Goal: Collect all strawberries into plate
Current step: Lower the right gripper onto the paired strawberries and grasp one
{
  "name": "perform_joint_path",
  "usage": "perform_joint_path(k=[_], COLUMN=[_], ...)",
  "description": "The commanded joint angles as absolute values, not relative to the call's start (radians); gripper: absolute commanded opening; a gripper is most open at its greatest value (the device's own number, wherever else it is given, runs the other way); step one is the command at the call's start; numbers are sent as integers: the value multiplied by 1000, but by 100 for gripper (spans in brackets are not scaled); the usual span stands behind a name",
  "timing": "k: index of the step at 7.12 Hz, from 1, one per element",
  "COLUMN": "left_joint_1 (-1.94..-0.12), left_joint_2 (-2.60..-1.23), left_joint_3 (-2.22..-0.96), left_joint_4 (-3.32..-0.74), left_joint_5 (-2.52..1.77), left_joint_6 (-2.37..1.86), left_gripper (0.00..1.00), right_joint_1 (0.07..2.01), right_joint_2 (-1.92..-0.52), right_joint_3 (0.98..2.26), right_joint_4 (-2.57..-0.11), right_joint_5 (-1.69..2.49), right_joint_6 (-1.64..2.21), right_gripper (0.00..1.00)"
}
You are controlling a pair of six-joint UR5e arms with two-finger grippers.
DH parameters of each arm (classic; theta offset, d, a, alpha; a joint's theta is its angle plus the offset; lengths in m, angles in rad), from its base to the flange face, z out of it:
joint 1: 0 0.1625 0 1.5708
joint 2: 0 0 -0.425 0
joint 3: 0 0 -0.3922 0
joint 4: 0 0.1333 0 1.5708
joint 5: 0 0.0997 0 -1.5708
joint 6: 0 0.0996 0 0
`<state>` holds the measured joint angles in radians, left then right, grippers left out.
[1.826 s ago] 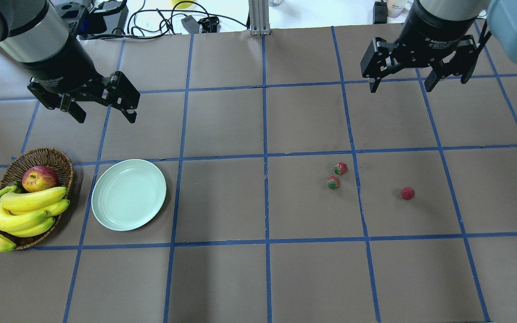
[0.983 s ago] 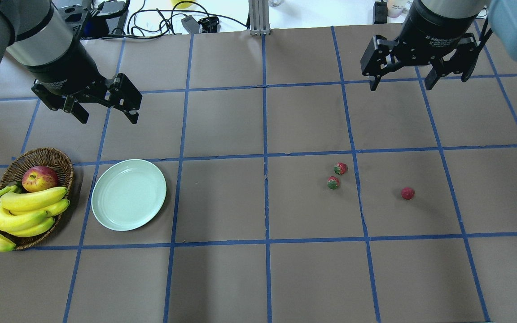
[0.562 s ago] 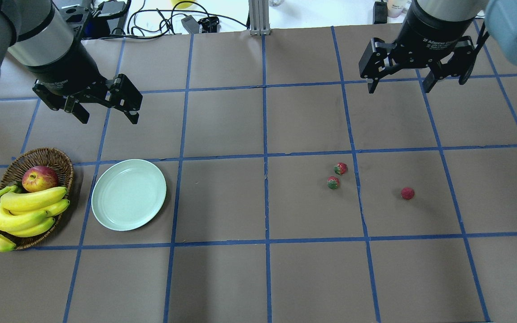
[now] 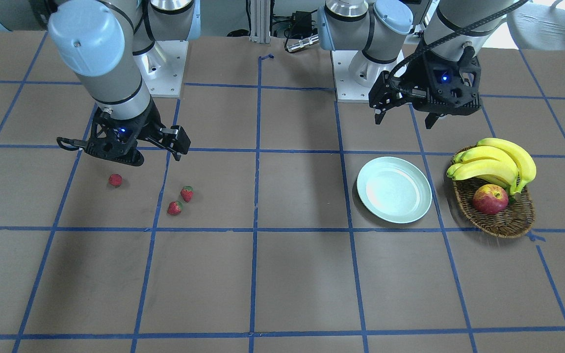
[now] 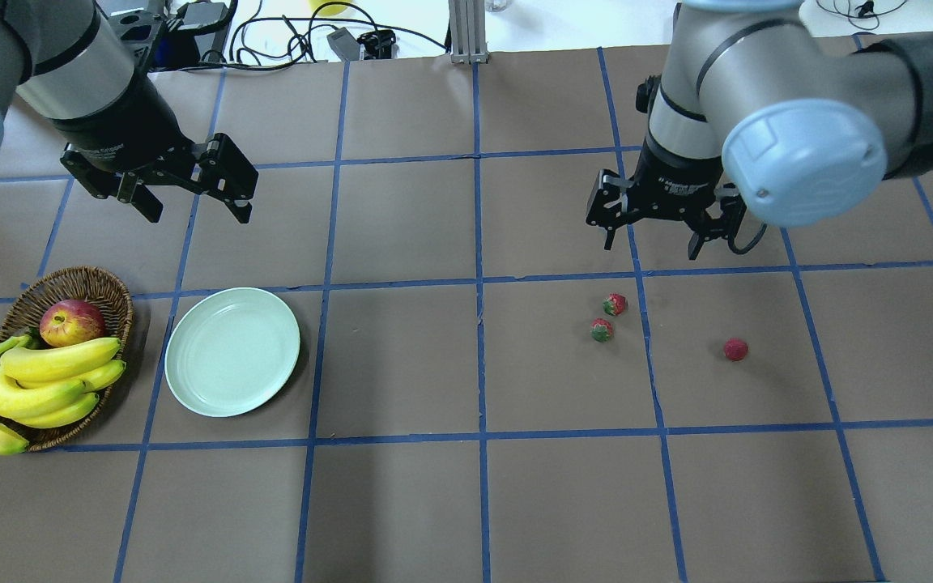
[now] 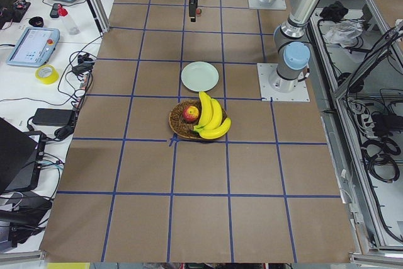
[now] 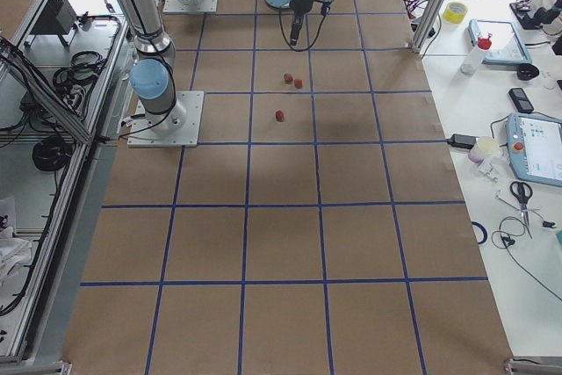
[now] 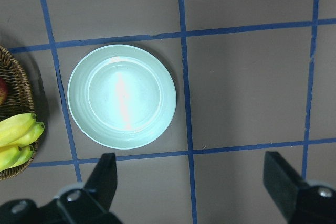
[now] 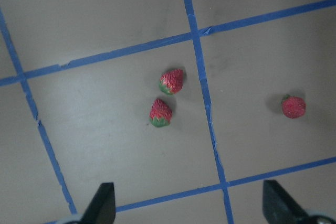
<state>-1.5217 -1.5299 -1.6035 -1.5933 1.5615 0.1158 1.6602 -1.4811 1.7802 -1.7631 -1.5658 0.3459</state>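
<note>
Strawberries (image 5: 614, 304) lie on the tabletop (image 5: 402, 364) just past our right gripper (image 5: 651, 248), fingers (image 9: 102, 205) spread and empty; our left gripper (image 5: 196, 217), likewise released, hovers well apart, near the plate (image 5: 232, 351).

The left arm (image 5: 78, 61) and the right arm (image 5: 705, 89) are smooth silver-grey tubes with round, pale blue joint caps (image 5: 794, 162). Each ends in a black two-finger hand, the left hand (image 5: 193, 212) and the right hand (image 5: 651, 247), below a black collar (image 5: 681, 185) with small white lettering. A thin black cable (image 4: 459, 32) runs along the left arm. Small blue lights (image 4: 443, 77) glow on the wrist housings.
</note>
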Motion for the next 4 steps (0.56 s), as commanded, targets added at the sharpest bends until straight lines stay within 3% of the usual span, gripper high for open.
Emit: perform_joint_path(k=[1,4], left_joint_1=[-1522,-1522], left_joint_2=[-1531,-1531], left_joint_3=[-1603,-1603], left_joint_4=[-1592,-1594], left_joint_5=[1562,1557], left_joint_6=[117,101], left_gripper=[100,100], right_joint_1=[1675,1687], right_joint_2=[-1471,-1389], right_joint_3=[2024,2075], right_joint_4=[-2066,-2182], right_joint_5=[-1566,-1531], right_joint_6=[533,806], right_gripper=[100,100])
